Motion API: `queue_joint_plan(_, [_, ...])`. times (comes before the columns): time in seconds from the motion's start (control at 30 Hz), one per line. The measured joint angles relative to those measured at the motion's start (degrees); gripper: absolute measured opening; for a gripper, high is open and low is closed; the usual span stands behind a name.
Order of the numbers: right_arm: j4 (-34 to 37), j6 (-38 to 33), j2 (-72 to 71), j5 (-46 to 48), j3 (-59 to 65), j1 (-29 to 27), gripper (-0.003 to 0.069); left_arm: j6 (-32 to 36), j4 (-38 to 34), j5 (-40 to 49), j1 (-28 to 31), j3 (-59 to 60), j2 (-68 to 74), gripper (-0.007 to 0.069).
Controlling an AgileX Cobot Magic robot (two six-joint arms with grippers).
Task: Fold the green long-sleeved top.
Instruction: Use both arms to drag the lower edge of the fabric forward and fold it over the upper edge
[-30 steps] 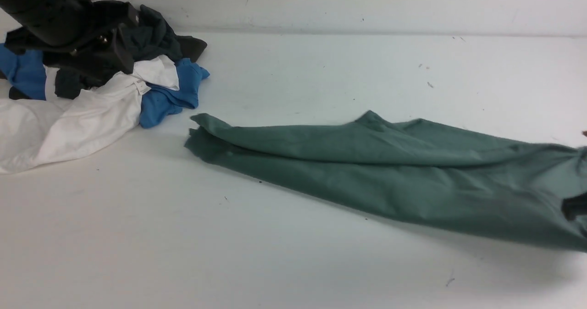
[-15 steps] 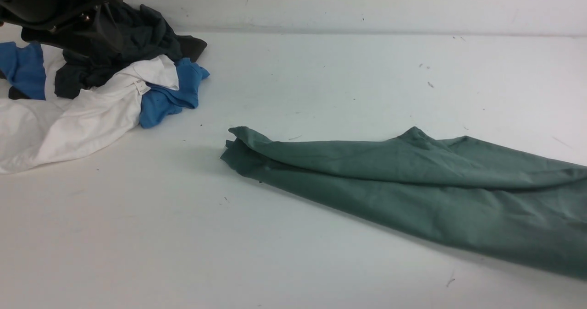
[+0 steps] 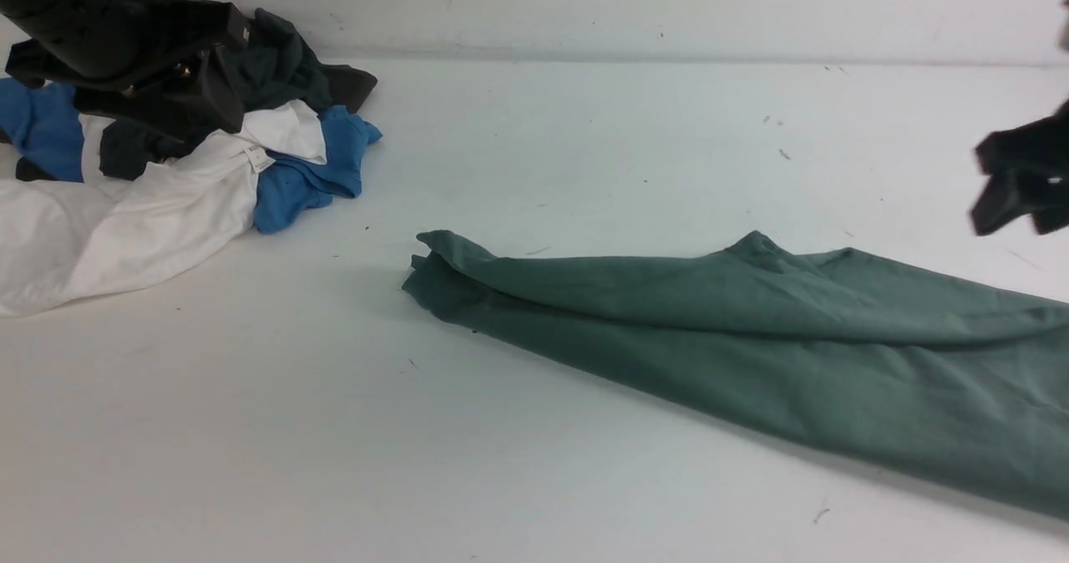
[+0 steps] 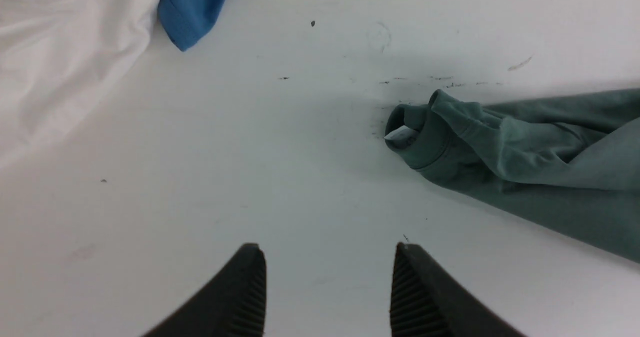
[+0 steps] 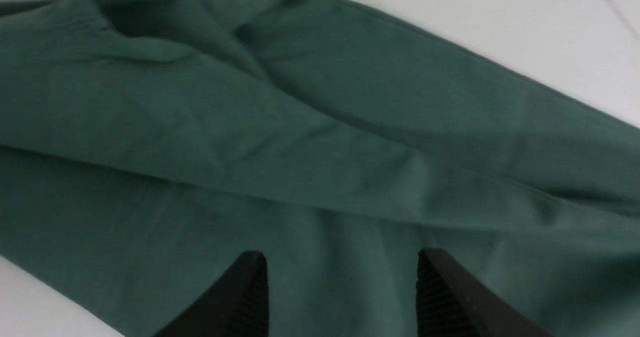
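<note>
Nearest: bare white table [image 3: 250, 446]. Next back, the green long-sleeved top [image 3: 752, 354] lies on the table right of centre. It is bunched lengthwise into a long band that runs off the right edge of the front view. Collar end points toward the middle, white tag [image 4: 402, 136] peeking out in the left wrist view. Not flat, layers lapped over each other, sleeves can't be picked out.

Right gripper [image 5: 340, 257] hovers over the top's right part, jaws part open, nothing between them, apparently clear of the cloth. Left gripper [image 4: 327, 249] is also part open and holds nothing. It is over bare table, apart from the collar end.

Far back left: a pile of white garment [image 3: 125, 220], blue garment [image 3: 309, 179] and dark garment [image 3: 276, 62], with the left arm above it.

Risks, my judgement:
- **Bad pinch:** the top is bunched, so the right gripper may catch several layers or just one. A lift would then twist the cloth rather than spread it.
- **Blind grab:** hem and sleeves lie beyond the front view's right edge, so a grab there is blind.
- **Snagging the pile:** the left gripper is near the pile. A low sweep toward the collar could snag the blue or white garment and drag it along.
- **Folding too early:** folding before flattening would lock the creases in.
</note>
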Motion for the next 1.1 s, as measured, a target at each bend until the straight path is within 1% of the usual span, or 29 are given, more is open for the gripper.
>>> queue_joint_plan(0.03, [0.1, -0.4, 0.3, -0.6, -0.1, 0.3, 0.0381, 0.0, 0.0, 0.0, 0.0, 0.0, 0.0, 0.0325])
queue_joint_plan(0.1, [-0.2, -4.2, 4.7, -3.9, -0.1, 3.4, 0.0381, 0.0, 0.0, 0.0, 0.0, 0.0, 0.3, 0.0325])
queue_joint_plan(0.17, [-0.9, -5.9, 7.4, -6.2, -0.1, 4.4, 0.0381, 0.0, 0.0, 0.0, 0.0, 0.0, 0.4, 0.0325])
queue_joint_plan(0.37, [-4.8, -7.0, 15.6, -10.3, -0.1, 5.2, 0.0381, 0.0, 0.0, 0.0, 0.0, 0.0, 0.5, 0.0325])
queue_joint_plan(0.57, [-5.2, -7.1, 17.8, -11.1, -0.3, 5.2, 0.0372, 0.0, 0.0, 0.0, 0.0, 0.0, 0.5, 0.0325])
queue_joint_plan(0.67, [-5.1, -7.2, 18.0, -11.1, -0.4, 5.2, 0.0308, 0.0, 0.0, 0.0, 0.0, 0.0, 0.5, 0.0325])
queue_joint_plan(0.73, [-5.0, -7.2, 18.1, -10.7, -0.8, 5.2, 0.0239, 0.0, 0.0, 0.0, 0.0, 0.0, 0.5, 0.0325])
queue_joint_plan(0.77, [-5.0, -7.2, 18.1, -10.7, -1.0, 5.2, 0.0232, 0.0, 0.0, 0.0, 0.0, 0.0, 0.5, 0.0325])
queue_joint_plan(0.83, [-5.2, -7.2, 18.5, -9.9, -2.7, 5.2, 0.0111, 0.0, 0.0, 0.0, 0.0, 0.0, 0.5, 0.0325])
queue_joint_plan(0.87, [-5.2, -7.2, 18.5, -9.4, -3.5, 5.2, 0.0076, 0.0, 0.0, 0.0, 0.0, 0.0, 0.5, 0.0325])
queue_joint_plan(0.9, [-5.2, -7.2, 18.5, -9.4, -3.5, 5.2, 0.0067, 0.0, 0.0, 0.0, 0.0, 0.0, 0.5, 0.0325])
queue_joint_plan(0.93, [-5.2, -7.2, 18.5, -8.8, -4.9, 5.2, 0.0025, 0.0, 0.0, 0.0, 0.0, 0.0, 0.5, 0.0325])
queue_joint_plan(1.0, [-5.2, -7.2, 18.5, -8.4, -7.2, 5.2, -0.0003, 0.0, 0.0, 0.0, 0.0, 0.0, 0.5, 0.0325])
queue_joint_plan(1.1, [-5.3, -7.2, 18.5, -8.0, -9.5, 5.2, -0.0011, 0.0, 0.0, 0.0, 0.0, 0.0, 0.5, 0.0325])
